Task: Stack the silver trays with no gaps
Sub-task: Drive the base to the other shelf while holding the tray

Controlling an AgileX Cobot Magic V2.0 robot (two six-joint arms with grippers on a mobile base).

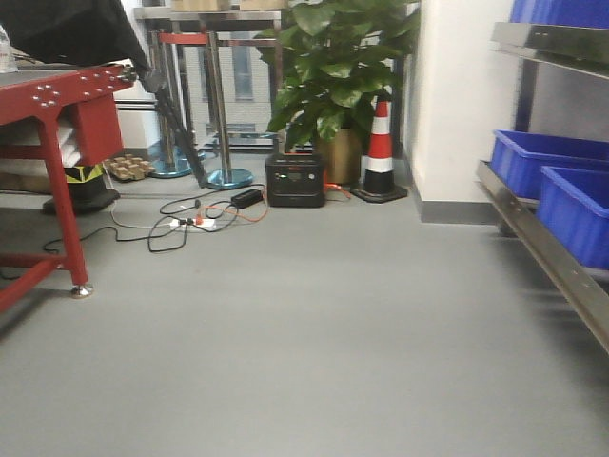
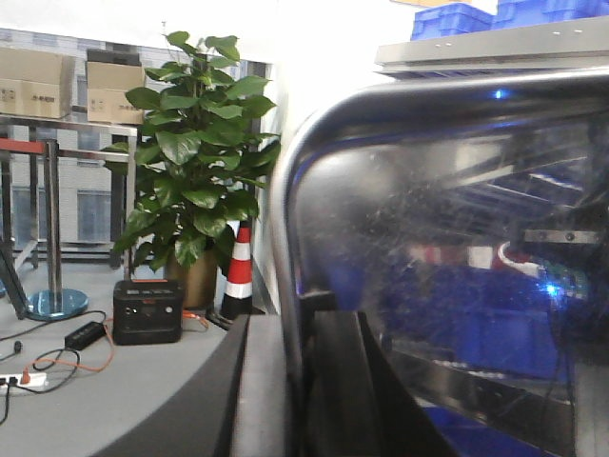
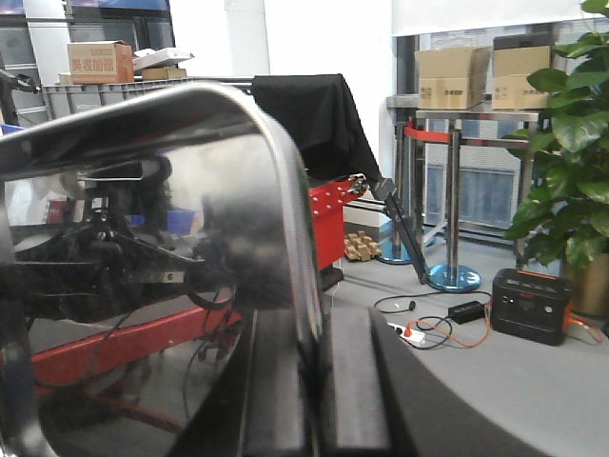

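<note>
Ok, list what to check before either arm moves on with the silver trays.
1. Left gripper hold: jaws closed on the rolled rim of a shiny stainless-steel tray. Ok.
2. Right gripper hold: jaws closed on the rim of a similar shiny steel tray. Ok.
3. One tray or two between the arms: cannot tell.
4. Tray lying flat for stacking: not ok. In both wrist views it stands on edge.
5. Tray to stack onto in sight: not ok. The front view shows grey floor and blue plastic bins, but no tray.
</note>
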